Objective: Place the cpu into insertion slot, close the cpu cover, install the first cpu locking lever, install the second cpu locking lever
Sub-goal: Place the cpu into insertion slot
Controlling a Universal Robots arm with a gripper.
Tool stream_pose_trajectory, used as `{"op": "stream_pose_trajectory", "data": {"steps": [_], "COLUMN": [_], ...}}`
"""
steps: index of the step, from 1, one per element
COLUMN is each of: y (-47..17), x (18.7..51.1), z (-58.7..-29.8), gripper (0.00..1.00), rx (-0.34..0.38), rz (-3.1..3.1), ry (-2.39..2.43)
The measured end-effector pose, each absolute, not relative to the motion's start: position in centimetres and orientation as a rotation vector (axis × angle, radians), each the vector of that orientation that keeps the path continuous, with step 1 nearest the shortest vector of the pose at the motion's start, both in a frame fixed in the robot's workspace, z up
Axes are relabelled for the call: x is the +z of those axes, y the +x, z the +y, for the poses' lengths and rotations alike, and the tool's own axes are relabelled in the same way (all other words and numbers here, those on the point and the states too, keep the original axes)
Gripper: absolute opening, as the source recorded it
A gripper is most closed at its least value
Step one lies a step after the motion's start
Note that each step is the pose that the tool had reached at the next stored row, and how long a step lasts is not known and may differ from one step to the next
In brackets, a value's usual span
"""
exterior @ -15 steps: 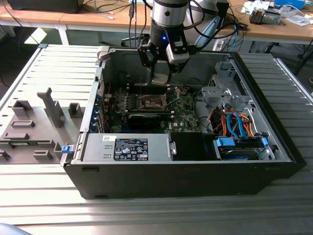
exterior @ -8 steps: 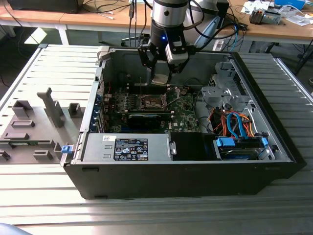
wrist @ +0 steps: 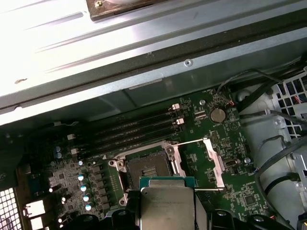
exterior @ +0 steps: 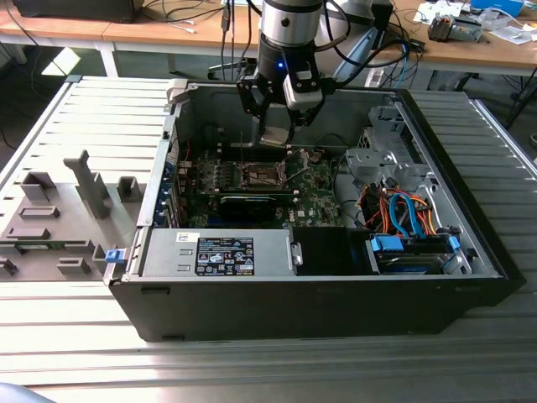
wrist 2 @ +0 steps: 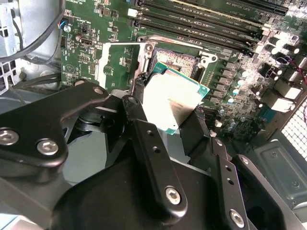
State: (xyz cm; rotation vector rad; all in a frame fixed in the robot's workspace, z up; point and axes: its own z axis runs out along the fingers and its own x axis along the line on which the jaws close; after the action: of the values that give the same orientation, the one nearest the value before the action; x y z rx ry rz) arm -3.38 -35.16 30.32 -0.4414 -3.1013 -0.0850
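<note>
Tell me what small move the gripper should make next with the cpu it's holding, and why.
Probably ease the cpu down, lining it up over the insertion slot. The gripper is shut on the chip, which hangs above the socket and is not yet seated. The cpu cover is swung open beside the socket, so the contact field looks bare and free to take it.

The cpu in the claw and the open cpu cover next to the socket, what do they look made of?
The cpu: dull silvery metal lid, going by its soft sheen, on a thin green board, probably fibreglass. The cpu cover: likely bare steel sheet, thin and brightly reflective.
</note>
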Motion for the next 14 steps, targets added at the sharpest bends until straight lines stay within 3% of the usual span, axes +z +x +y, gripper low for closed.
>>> {"op": "stream_pose_trajectory", "data": {"steps": [14], "y": [-3.39], "x": [30.32], "z": [-35.16], "gripper": [0.54], "rx": [-0.074], "rz": [-3.1], "ry": [-0.461]}}
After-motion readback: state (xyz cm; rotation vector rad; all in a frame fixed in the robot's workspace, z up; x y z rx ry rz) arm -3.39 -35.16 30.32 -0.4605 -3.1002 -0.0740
